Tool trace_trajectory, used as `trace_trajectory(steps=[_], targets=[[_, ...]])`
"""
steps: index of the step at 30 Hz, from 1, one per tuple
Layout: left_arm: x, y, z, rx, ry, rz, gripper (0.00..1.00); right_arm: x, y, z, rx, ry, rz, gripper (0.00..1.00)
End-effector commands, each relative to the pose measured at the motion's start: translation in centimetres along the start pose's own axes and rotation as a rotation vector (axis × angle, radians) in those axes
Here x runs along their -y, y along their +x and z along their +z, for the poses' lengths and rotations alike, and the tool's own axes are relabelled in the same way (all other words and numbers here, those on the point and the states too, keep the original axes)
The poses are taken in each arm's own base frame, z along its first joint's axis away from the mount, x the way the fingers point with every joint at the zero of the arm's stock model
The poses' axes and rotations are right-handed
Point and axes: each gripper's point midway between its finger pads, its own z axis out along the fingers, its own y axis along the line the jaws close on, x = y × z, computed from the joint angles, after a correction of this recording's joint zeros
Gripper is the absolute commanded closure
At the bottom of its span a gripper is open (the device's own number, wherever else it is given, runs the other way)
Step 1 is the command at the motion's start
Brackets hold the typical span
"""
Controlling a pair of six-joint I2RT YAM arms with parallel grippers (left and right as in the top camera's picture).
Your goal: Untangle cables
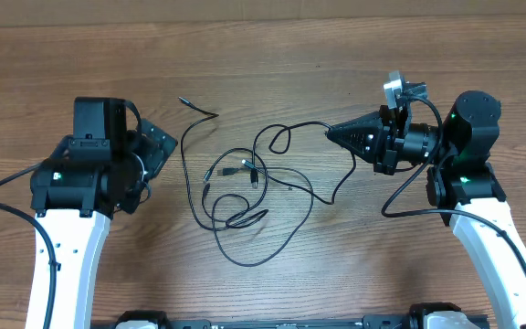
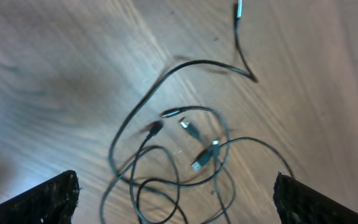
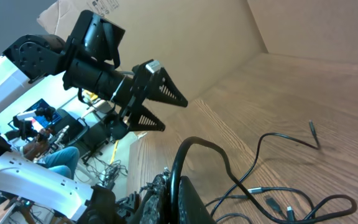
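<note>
**One strand pinched on the right, left jaws wide and empty**

The thin black cables with small plug connectors (image 1: pixel 249 171) are found in a loose tangle on the middle of the brown wooden table (image 1: pixel 272 55), between the two arms. Several loops are laid over each other there, and a few plugs are seen close together inside the tangle. One free end with a plug is stretched away toward the far side of the table, apart from the rest.

The right gripper (image 1: pixel 329 133) is closed completely, and one strand of the cables is pinched at its tip. From there the strand is led back in a curve to the tangle. In the right wrist view this strand is seen rising in an arch just at the fingers.

The left gripper (image 1: pixel 158 151) is held above the table, just beside the left edge of the tangle. Its jaws are spread wide and nothing is held between them. In the left wrist view the cables are seen on the wood below, not touched by either finger.
</note>
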Motion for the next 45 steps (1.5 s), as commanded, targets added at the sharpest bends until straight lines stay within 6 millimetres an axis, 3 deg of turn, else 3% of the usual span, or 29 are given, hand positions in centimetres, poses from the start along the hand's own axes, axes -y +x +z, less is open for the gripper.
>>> trace_trajectory(steps=[1,6,11,15,19,29,32,37,40,45], targets=[[-0.2,-0.6,-0.8,0.035,-0.001,-0.002,0.0,-0.5,-0.6,-0.1,0.007,-0.006,0.02,0.96],[-0.2,-0.6,-0.8,0.035,0.0,-0.003,0.0,-0.9,-2.6,-0.1,0.058,0.002,0.095,0.96],[-0.2,-0.6,-0.8,0.034,-0.001,-0.003,0.0,-4.6,-7.4,-0.7,0.177,-0.054,-0.002,0.96],[-0.2,-0.6,-0.8,0.034,-0.001,-0.003,0.0,-6.6,-9.7,-1.0,0.208,-0.085,-0.02,0.96],[-0.2,-0.6,-0.8,0.034,-0.001,-0.003,0.0,-7.3,-10.3,-0.9,0.176,-0.097,0.016,0.96],[-0.2,-0.6,-0.8,0.035,0.0,-0.003,0.01,-6.6,-9.8,-0.6,0.118,-0.088,0.149,0.96],[-0.2,-0.6,-0.8,0.035,0.0,-0.003,0.0,-5.4,-9.4,-0.8,0.112,-0.059,0.183,0.96],[-0.2,-0.6,-0.8,0.035,0.0,-0.003,0.0,-0.8,-8.1,-2.3,0.145,0.092,0.276,0.96],[-0.2,-0.6,-0.8,0.035,0.0,-0.003,0.0,2.3,-7.9,-4.2,0.205,0.223,0.328,0.96],[-0.2,-0.6,-0.8,0.035,0.0,-0.003,0.0,5.2,-9.0,-7.9,0.318,0.377,0.348,0.96]])
